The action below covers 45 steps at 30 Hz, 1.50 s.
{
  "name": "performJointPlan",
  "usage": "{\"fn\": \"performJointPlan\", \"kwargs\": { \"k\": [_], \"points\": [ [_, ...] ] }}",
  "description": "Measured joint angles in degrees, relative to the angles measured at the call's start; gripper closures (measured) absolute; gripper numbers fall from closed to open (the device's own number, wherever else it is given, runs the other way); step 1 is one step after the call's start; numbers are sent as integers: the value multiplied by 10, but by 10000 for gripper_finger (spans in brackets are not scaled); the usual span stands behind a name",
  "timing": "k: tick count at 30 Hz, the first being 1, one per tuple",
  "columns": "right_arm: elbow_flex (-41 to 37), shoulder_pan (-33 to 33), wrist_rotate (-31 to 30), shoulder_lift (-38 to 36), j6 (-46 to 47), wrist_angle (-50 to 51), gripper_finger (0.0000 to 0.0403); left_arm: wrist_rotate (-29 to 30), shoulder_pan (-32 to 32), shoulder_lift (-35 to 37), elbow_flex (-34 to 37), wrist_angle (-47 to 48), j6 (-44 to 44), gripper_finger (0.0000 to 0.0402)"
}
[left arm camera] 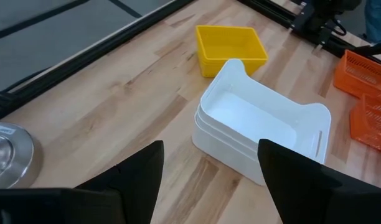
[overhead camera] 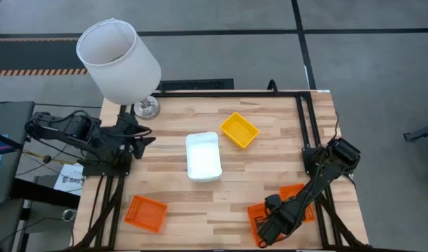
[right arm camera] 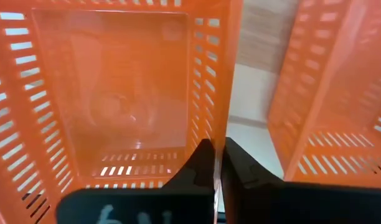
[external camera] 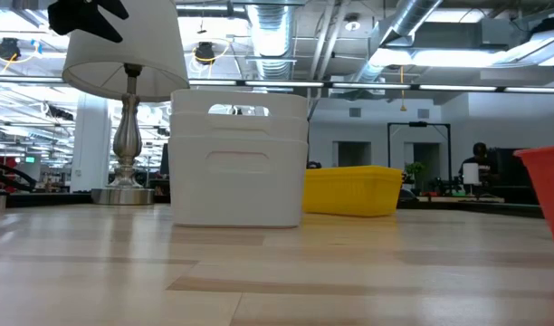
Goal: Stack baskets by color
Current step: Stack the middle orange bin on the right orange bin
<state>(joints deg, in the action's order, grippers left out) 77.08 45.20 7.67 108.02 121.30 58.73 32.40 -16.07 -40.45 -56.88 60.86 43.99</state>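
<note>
Three white baskets (overhead camera: 203, 156) sit nested at the table's middle, with a yellow basket (overhead camera: 240, 130) just behind them to the right. One orange basket (overhead camera: 145, 213) lies near the front left. Two more orange baskets stand at the front right, one (right arm camera: 116, 93) under my right gripper (right arm camera: 220, 155) and the other (right arm camera: 340, 112) beside it. My right gripper (overhead camera: 263, 227) points down and is shut on the first of these two. My left gripper (left arm camera: 210, 165) hovers open by the lamp at the table's left, aimed toward the white stack (left arm camera: 259, 124). My right gripper pinches the orange basket's slatted side wall (right arm camera: 218, 134), the wall facing the other orange basket. One finger (right arm camera: 203, 165) is inside the basket and the other (right arm camera: 240, 171) outside. The fingers come from above, pointing down. The basket stays level, open side up.
A lamp with a large white shade (overhead camera: 119, 59) and a metal foot (overhead camera: 147, 108) stands at the far left corner. Black frame rails (overhead camera: 308, 119) run along the table's far and right edges. Bare wood lies between the white stack and the front edge.
</note>
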Motion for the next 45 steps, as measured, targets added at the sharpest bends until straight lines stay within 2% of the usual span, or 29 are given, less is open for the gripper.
{"fn": "performJointPlan", "kwargs": {
  "k": [3,7,9,15,23,31,36,40,45],
  "points": [
    [0,-4,-9,-2,-12,-4,379,0,8,0,0,0,-8,152],
    [10,-5,-88,-35,-24,5,394,2,19,0,0,0,-13,152],
    [11,-6,-99,-63,-21,30,390,2,26,0,0,0,-17,152],
    [11,6,-95,-161,5,171,398,10,45,0,0,-4,-24,152],
    [11,22,-12,-242,22,316,396,12,66,0,0,-4,-24,152],
    [-14,46,24,-236,36,306,393,11,81,0,0,-4,-29,152],
    [-54,56,32,-222,38,235,395,10,87,0,0,-4,-29,152],
    [-75,59,26,-221,34,204,390,10,87,0,0,-3,-29,152],
    [-76,46,-17,-221,28,194,390,4,87,0,0,-3,-29,152]
  ]
}}
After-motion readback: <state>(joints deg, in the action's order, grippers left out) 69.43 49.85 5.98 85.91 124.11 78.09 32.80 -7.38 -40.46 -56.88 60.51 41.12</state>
